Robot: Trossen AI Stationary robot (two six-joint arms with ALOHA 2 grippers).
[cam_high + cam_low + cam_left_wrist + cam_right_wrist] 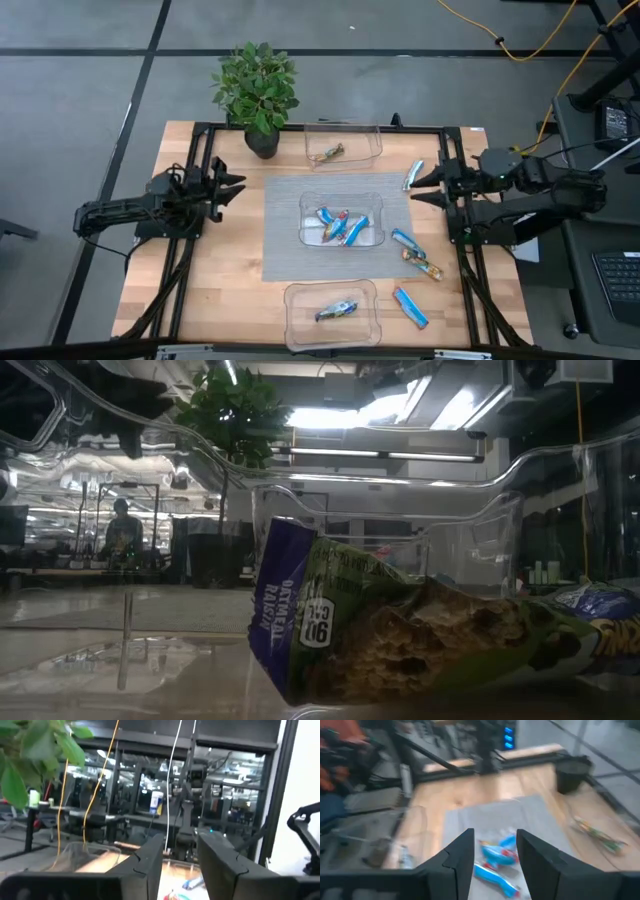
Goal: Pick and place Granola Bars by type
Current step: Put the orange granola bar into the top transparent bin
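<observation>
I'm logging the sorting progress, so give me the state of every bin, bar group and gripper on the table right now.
Far bin: holds one brown-orange bar.
Middle bin: holds several bright blue bars.
Near bin: holds one bar.
Loose bars: four lie on the table outside the bins.
Left gripper: open, empty, at the table's left.
Right gripper: open, empty, at the table's right.

Our count on the bench

We count three bins [343,144], nine bars [410,307], one mat [285,250], one plant [257,85].
</observation>
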